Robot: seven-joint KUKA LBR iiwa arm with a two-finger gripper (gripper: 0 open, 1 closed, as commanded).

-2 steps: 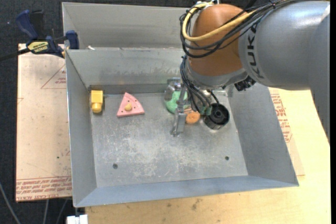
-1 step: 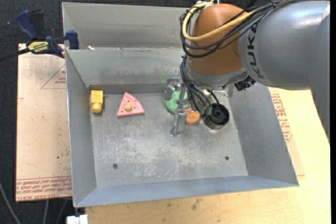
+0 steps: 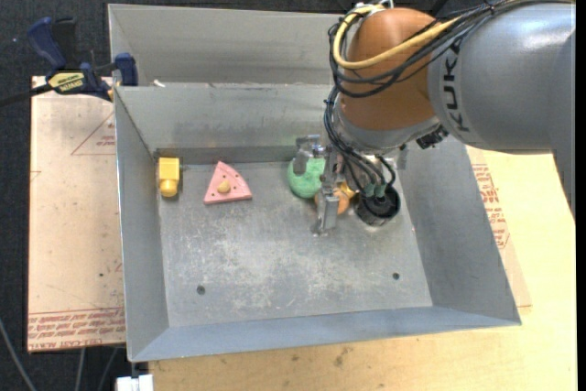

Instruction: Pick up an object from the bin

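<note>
Where the arm comes in from the right, its gripper is down low in the bin, close to the floor and a little right of the middle, near the back wall. Whether it is open or closed cannot be told, since the wrist's orange cover and cables hide much of it.

Just beside the gripper, on its left and toward the back wall, lies a green lump — rounded, pale bright green, smooth-looking, with part of its right side hidden by the gripper. Whether the two touch cannot be told.

On the gripper's other side is a small orange bit, its shape too hidden to name. Just right of that sits a black ring, round and dark, lying flat on the floor.

Well apart to the left, along the back wall, are two more things — a pink wedge, triangular with a small knob on its face, and a yellow block near the back left corner.
</note>
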